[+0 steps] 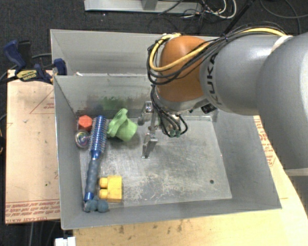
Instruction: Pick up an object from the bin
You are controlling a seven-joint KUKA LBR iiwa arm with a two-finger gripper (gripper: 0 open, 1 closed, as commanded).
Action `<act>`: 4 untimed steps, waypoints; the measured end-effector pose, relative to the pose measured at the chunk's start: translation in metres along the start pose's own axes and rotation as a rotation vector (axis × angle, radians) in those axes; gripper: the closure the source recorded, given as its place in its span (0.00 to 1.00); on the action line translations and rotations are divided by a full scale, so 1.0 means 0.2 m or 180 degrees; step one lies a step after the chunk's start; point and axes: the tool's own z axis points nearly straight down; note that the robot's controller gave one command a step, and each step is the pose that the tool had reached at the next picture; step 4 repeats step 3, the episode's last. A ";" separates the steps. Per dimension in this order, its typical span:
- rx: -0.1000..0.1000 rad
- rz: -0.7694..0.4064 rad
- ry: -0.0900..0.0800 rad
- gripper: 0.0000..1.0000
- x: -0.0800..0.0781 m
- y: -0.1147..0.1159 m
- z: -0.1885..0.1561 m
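Just left of the claw, a green lump

Along the left wall of the grey bin (195, 170) sit the smallest pieces. An orange-red faceted piece (84, 122) lies at the back, and a shiny silver ball (81, 139) sits right in front of it, the two touching or nearly so. Next comes a blue tool (97, 136) lying lengthwise. Its bristled brush head points to the back of the bin and presses close beside the ball, while its thin shaft runs toward the front wall and ends in a pair of grey-blue knobs. A yellow block (110, 187) rests by the lower part of that shaft, so close that I cannot tell whether they touch.

Further right, near the back, lies the green lump (122, 127), soft-looking and irregular, its left side just beside the top of the blue brush head. It is the thing nearest the claw (147, 148), which hangs just to its right, apart from it, over bare metal floor. Nothing sits in the claw, and I cannot tell whether it is open or closed. Between lump and claw the floor is bare.

Right of the claw the floor runs on bare to the far wall, with the arm's orange cover and looped cables above it.
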 end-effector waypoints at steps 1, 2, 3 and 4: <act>-0.0003 0.0223 -0.0013 0.00 -0.15 0.21 0.14; 0.0002 0.0230 -0.0009 1.00 -0.15 0.20 0.14; -0.0005 0.0163 -0.0036 1.00 -0.14 0.22 -0.51; -0.0005 0.0163 -0.0036 1.00 -0.14 0.22 -0.51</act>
